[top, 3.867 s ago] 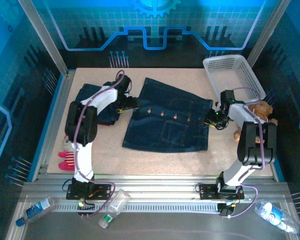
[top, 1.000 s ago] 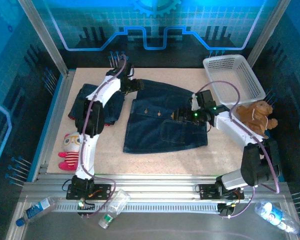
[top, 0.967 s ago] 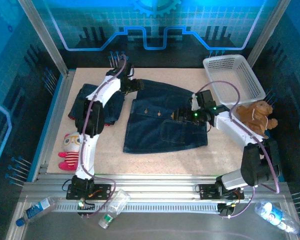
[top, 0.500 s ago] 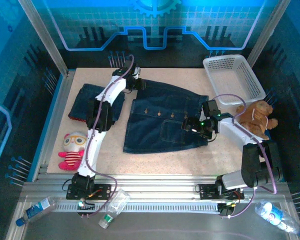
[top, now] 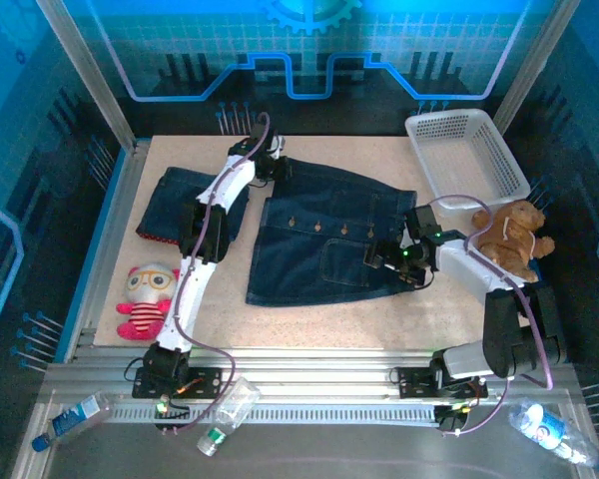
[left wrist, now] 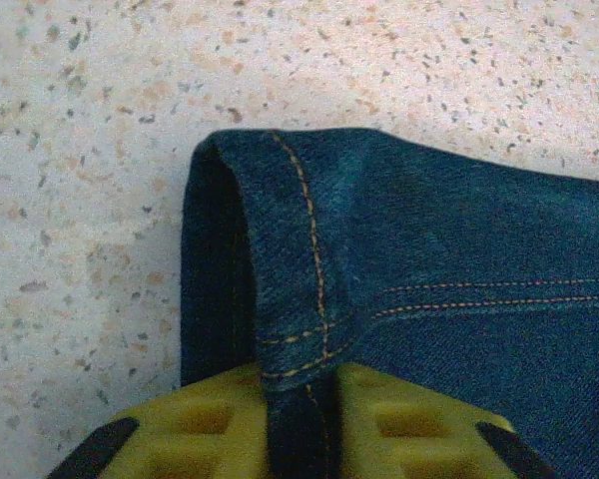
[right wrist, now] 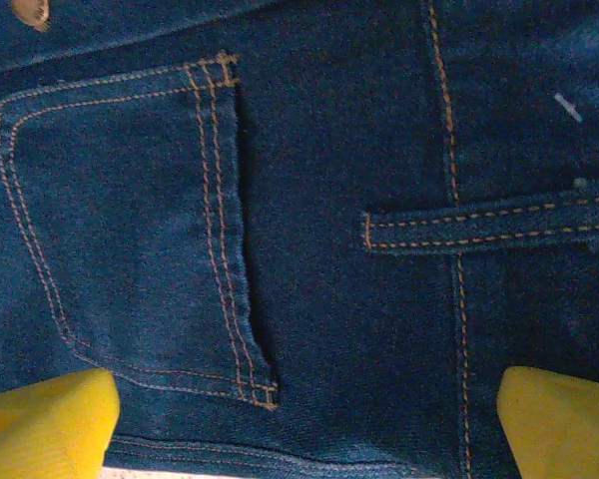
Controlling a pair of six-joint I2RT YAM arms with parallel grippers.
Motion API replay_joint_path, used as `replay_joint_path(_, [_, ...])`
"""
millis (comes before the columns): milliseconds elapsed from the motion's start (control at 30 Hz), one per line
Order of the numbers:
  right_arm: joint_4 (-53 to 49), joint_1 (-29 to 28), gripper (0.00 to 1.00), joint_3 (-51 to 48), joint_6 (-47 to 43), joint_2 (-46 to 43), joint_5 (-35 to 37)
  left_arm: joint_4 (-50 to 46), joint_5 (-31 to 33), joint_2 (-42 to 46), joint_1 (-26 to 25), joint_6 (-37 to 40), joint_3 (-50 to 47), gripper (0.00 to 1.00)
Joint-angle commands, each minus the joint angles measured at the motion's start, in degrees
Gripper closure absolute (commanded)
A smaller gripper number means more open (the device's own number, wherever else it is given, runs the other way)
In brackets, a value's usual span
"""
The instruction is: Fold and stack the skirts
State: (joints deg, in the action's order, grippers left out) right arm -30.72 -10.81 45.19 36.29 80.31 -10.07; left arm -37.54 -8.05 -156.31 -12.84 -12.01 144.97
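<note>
A dark blue denim skirt (top: 324, 239) with front buttons lies spread flat in the middle of the table. My left gripper (top: 278, 172) sits at its far left corner, shut on the folded hem (left wrist: 309, 230); the yellow fingers (left wrist: 180, 424) pinch the cloth. Over the skirt's right part near a pocket (right wrist: 120, 220) hovers my right gripper (top: 381, 255), open, with its yellow fingertips (right wrist: 50, 419) wide apart above the denim. A folded stack (top: 185, 200) lies at the left, denim on top, a red edge (top: 152, 238) showing underneath.
A white basket (top: 449, 117) stands at the back right, with a brown teddy bear (top: 509, 232) just in front of it. A pink-and-white plush doll (top: 145, 299) lies at the front left. Plastic bottles (top: 75, 417) lie on the metal frame before the table (top: 309, 319).
The left gripper has shifted to the skirt's far left corner and holds it. The right gripper moved from the skirt's right edge in toward the middle and slightly toward the front.
</note>
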Motion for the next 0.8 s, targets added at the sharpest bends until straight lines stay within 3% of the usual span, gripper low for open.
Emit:
replay_joint_path(0, [-3.6, 0.9, 0.01, -0.3, 1.9, 2.2, -0.5, 3.1, -1.4, 0.1, 0.5, -0.2, 2.2, 0.89])
replay_joint_path(167, [-4.7, 1.2, 0.0, -0.1, 3.0, 5.9, -0.4, 5.4, 0.9, 2.7, 0.6, 0.7, 1.6, 0.98])
replay_joint_path(333, [-5.3, 1.5, 0.0, -0.7, 4.2, 6.7, 0.7, 10.5, 2.1, 6.0, 1.6, -0.4, -1.1, 0.99])
replay_joint_path(767, [-4.9, 3.0, 0.0, -1.5, 4.7, 6.4, 0.7, 12.7, 0.9, 1.5, 2.9, -2.2, 0.2, 0.91])
